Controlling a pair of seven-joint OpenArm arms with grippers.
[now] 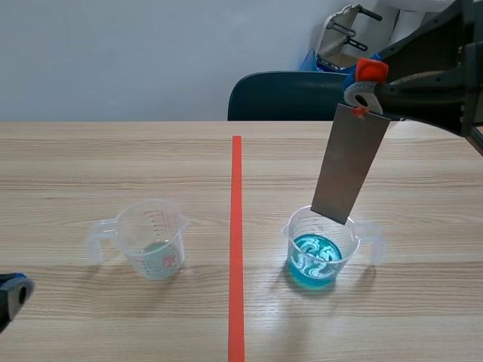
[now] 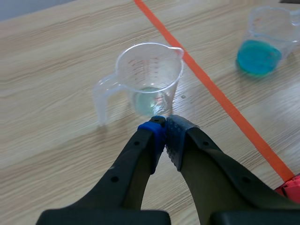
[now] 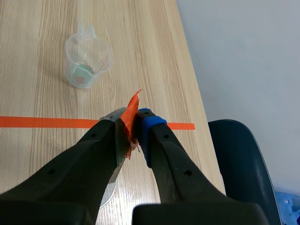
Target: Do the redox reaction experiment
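A grey metal strip [image 1: 349, 167] with an orange-red tab at its top hangs tilted from my right gripper [image 1: 365, 96], which is shut on it. Its lower end sits just above the rim of a clear beaker of blue liquid [image 1: 321, 249] right of the tape line. In the right wrist view the orange tab [image 3: 131, 123] is pinched between my right gripper [image 3: 136, 117] fingers. A second clear beaker [image 1: 153, 239], holding a little pale liquid, stands left of the line. My left gripper [image 2: 164, 123] is shut on nothing, just short of that beaker [image 2: 149, 79], low at the table's near left.
An orange-red tape line [image 1: 236, 241] runs down the middle of the wooden table [image 1: 113, 166]. A dark blue chair [image 1: 287, 96] stands behind the far edge, with equipment beyond it. The blue-liquid beaker [image 2: 268, 40] shows past the line in the left wrist view.
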